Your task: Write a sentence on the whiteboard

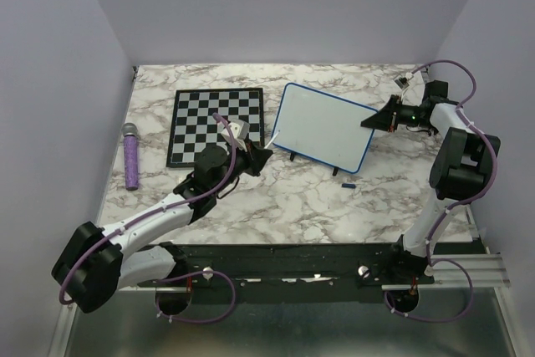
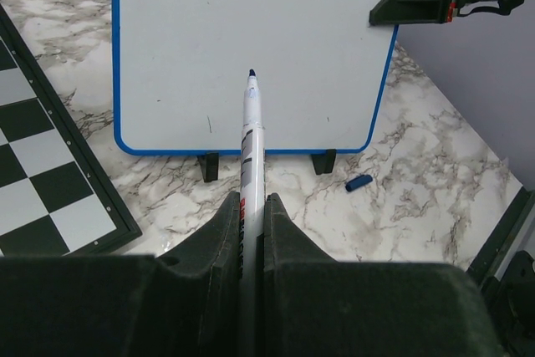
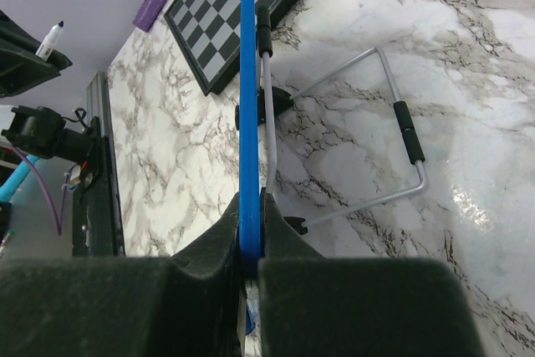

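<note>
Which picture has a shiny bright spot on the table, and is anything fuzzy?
Right wrist view: white glare shines on the marble table at the right. Left wrist view: the marker is sharp, no glare. Top view: soft even light, only a faint shadow below the whiteboard.

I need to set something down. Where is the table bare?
Bare marble: the wide front patch between whiteboard, blue cap and base rail; a narrow strip between purple cylinder and chessboard. Crowded: the chessboard-whiteboard gap, where the left end effector holds the marker, and the whiteboard's right edge, clamped by the right end effector.
</note>
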